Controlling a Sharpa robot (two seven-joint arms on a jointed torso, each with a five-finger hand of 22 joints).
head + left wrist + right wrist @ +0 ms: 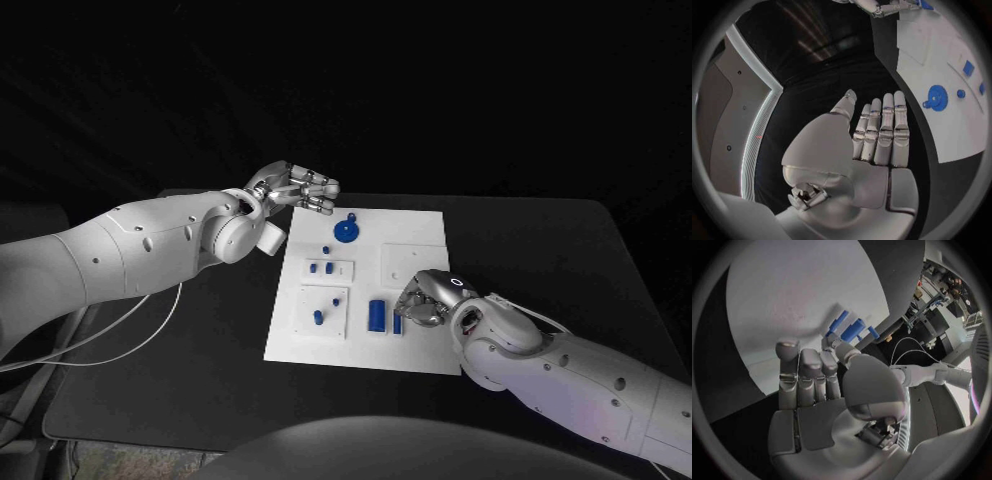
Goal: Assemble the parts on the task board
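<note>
Right hand (427,298) sits low on the near right part of the task board (418,235), fingers curled down beside a blue cylinder (378,315); whether it grips a part, can't tell. Probably lining up a pick. Beyond it: about five small blue pegs (319,317) in the board's left blocks, one round blue gear (346,232) past those. Left hand (300,188) hovers at the far left corner, fingers loosely apart, holding nothing, likely parked clear.
</note>
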